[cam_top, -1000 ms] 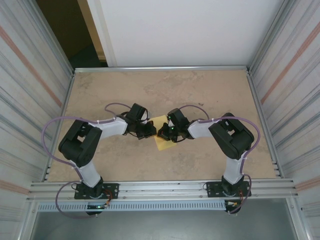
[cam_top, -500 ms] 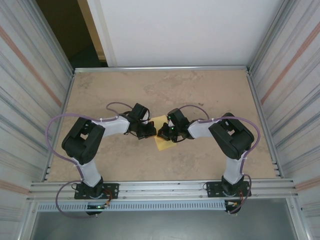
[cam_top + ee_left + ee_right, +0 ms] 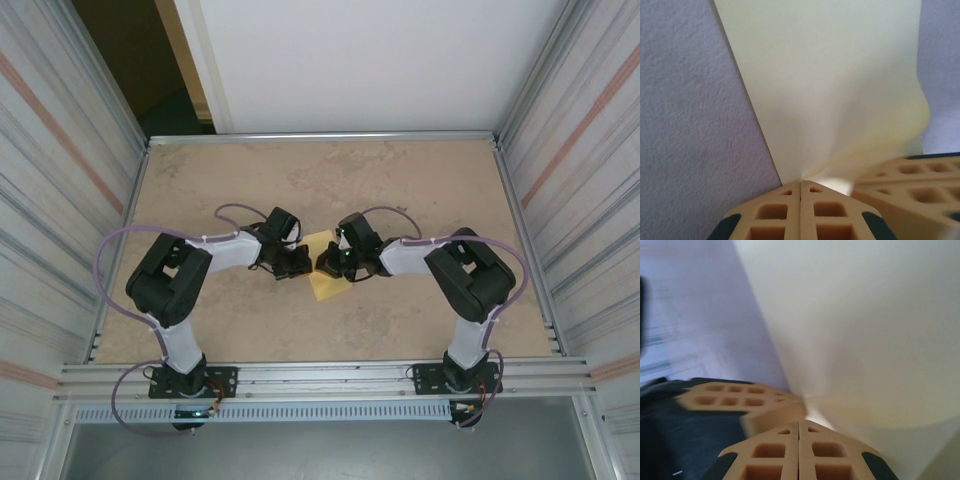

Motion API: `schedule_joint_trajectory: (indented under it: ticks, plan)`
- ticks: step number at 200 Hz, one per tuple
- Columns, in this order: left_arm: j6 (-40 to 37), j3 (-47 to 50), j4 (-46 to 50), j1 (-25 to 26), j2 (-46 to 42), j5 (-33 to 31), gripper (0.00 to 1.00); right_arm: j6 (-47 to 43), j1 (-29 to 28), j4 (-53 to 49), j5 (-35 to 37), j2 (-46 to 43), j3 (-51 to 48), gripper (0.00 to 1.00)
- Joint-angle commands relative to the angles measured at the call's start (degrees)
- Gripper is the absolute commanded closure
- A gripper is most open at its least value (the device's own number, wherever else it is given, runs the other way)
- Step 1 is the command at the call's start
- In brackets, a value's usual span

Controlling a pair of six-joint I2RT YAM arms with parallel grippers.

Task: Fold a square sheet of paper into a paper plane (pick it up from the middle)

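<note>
The yellow paper (image 3: 327,286) is held up near the middle of the counter (image 3: 420,190). One side of it is pinched by the left gripper (image 3: 300,263) and the other by the right gripper (image 3: 326,264). Both grippers are squeezed tight on it, with their tips nearly touching.

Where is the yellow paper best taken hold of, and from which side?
Probably the thin edge of the yellow paper, pinched from above at a slant, as the left gripper and right gripper do: it is flat and limp, with nothing else to hold.
</note>
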State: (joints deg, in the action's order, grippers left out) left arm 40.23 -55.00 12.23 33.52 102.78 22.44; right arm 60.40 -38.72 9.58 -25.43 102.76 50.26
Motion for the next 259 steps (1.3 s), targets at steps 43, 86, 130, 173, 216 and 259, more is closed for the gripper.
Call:
schedule_joint_trajectory:
  ticks: [43,86,130,173,216,259]
  plan:
    - [-1.6,-0.7,3.0,0.5,1.6,-1.9,1.0,-11.4,1.9,-14.8,8.8,-7.7,-0.2,0.78]
    - [-1.7,-0.8,3.0,0.5,1.5,-1.8,1.0,-14.8,1.1,-20.8,9.8,-6.7,2.7,0.64]
    - [-1.4,-0.9,2.9,0.5,1.4,-1.6,1.0,-15.3,-0.6,-22.6,8.1,-2.9,6.1,0.6]
    - [-1.4,-1.0,2.7,0.5,1.3,-1.5,1.0,-14.8,-2.3,-25.5,9.6,0.1,8.3,0.62]
    - [-1.4,-1.0,2.6,0.5,1.2,-1.5,1.0,-13.6,-3.3,-26.5,12.8,-0.4,7.7,0.62]
    - [-1.4,-1.0,2.6,0.5,1.1,-1.5,1.0,-13.8,-3.8,-26.8,13.6,0.3,8.0,0.62]
